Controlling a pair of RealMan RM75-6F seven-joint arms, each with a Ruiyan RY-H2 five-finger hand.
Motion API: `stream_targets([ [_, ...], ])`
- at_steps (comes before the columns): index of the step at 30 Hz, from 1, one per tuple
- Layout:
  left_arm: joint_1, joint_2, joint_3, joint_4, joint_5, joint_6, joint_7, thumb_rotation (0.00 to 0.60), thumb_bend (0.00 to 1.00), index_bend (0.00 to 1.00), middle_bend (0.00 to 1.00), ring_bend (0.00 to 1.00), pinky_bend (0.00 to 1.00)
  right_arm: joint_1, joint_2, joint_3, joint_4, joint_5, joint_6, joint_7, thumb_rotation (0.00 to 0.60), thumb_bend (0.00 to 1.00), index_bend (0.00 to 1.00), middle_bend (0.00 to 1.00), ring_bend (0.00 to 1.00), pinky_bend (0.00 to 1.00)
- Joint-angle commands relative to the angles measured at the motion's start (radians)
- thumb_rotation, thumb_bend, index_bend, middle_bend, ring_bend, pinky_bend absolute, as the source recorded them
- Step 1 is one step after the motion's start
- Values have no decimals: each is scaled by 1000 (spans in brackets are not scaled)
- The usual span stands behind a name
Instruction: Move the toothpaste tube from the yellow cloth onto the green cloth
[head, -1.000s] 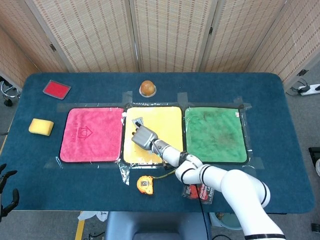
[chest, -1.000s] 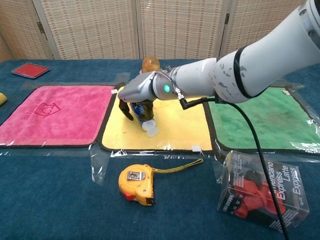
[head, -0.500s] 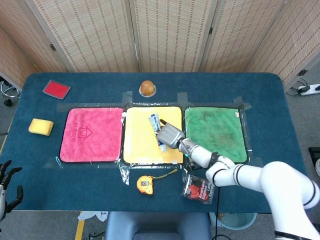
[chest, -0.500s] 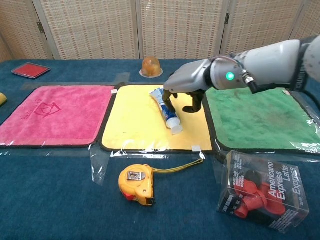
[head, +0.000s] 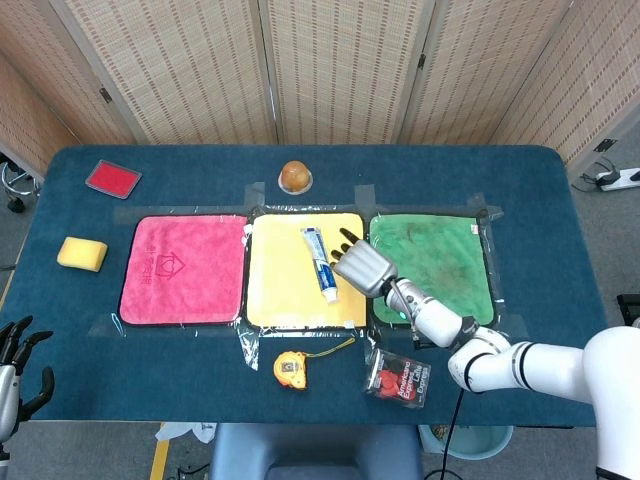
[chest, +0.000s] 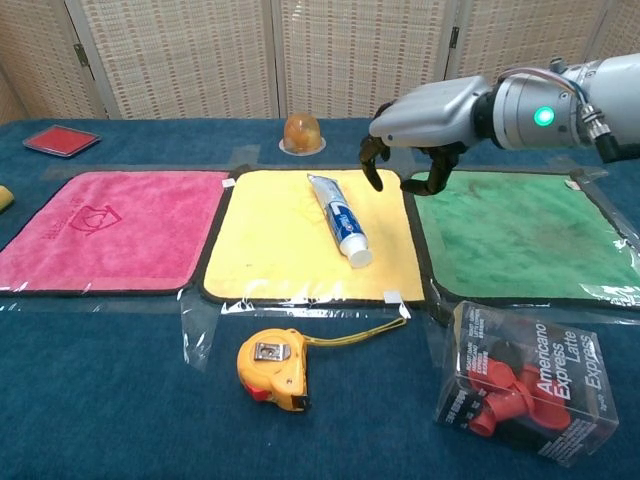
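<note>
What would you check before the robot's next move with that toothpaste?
1. Tube on the yellow cloth, in the open: ok, it lies flat with its cap toward the tape measure.
2. Right hand holding the tube: not ok, it hangs empty above the seam between the yellow and green cloths, apart from the tube.
3. Green cloth free to take the tube: ok, nothing lies on it.
4. Path from tube to green cloth: ok, only flat cloth edges in between.
5. Left hand out of the way: ok, it sits off the table's near left corner.
6. Boxed toy clear of the arm: ok, the arm does not touch it.
</note>
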Motion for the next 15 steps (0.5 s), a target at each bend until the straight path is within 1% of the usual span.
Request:
stream_targets([
  [1,4,2,1,1,-2,4,-2,600,594,268,118,81,0,26,-61,29,44,10,-19,-10,600,551,389,252,240,0],
  [5,10,5,5,2,-6,8,-4,600,594,268,118,81,0,65,-152,52,124,59,-53,-48,600,551,382,222,216,0],
  [9,17,7,7,3,-7,14,-8,600,594,268,118,79,0,99,-229,59,204,114,-82,-88,600,550,317,171,161,0],
  [12,20,8,9,5,-9,16,-10,600,594,268,118,79,0,115,-259,59,236,141,-94,-109,600,551,277,132,130,0],
  [15,22,7,11,7,-12,14,-10,600,593,268,118,79,0,129,-279,54,256,159,-102,-132,600,550,265,129,127,0],
])
